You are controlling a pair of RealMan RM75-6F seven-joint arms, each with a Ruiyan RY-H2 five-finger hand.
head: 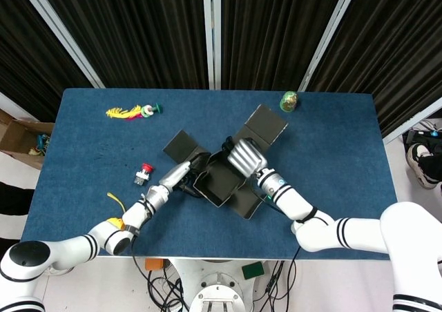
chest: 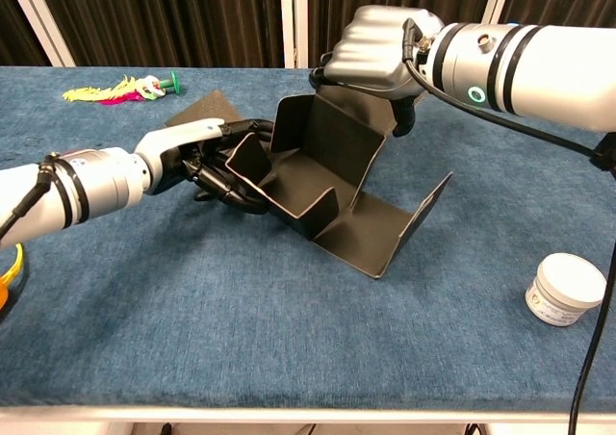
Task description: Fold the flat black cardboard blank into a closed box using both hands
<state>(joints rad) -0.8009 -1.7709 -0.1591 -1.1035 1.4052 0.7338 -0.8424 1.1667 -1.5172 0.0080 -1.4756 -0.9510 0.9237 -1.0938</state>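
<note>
Left hand: fingers gripping cardboard box panel at 9 o'clock | Right hand: fingers curled over raised panel at 12 o'clock

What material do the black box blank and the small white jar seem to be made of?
Black box blank: looks like thin matte cardboard, since it holds sharp creases and flat stiff panels. Small white jar: probably plastic, smooth and faintly glossy, though that is uncertain.

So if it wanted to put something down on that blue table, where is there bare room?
Bare cloth lies in front of the black cardboard blank, running right to the white jar, and along the far right of the table. The middle is crowded: the left hand and right hand both grip the blank. The left side holds the feather toy and red button.
</note>
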